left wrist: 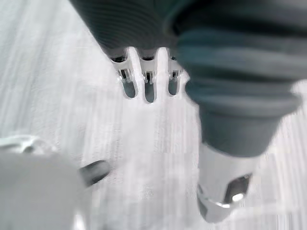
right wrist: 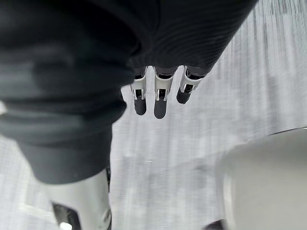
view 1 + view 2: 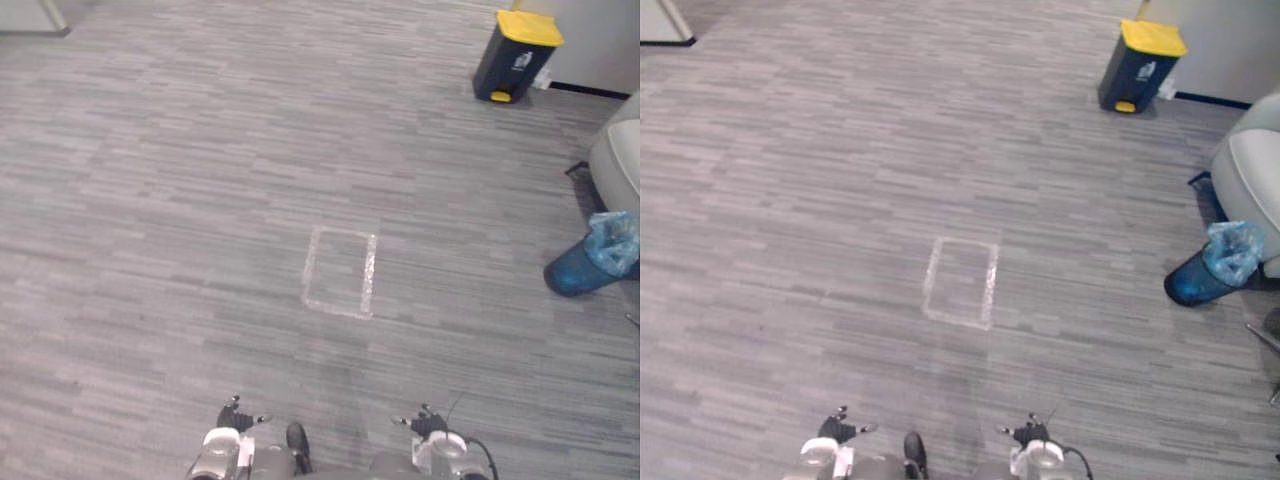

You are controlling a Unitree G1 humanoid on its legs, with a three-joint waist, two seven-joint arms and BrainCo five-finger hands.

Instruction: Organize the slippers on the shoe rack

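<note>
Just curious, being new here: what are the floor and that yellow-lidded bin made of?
Floor: probably grey carpet tile, matte, with fine streaked bands. Yellow-lidded bin: looks like hard plastic, smooth dark body with a slight sheen.

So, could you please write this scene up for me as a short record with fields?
floor: grey striped carpet
floor marking: pale tape rectangle, ahead of the robot, near the middle
far right: black bin with a yellow lid
near right: blue bin lined with a blue bag, next to a grey seat
left hand: hanging above the carpet, fingers straight, holds nothing
right hand: hanging above the carpet, fingers straight, holds nothing
</note>
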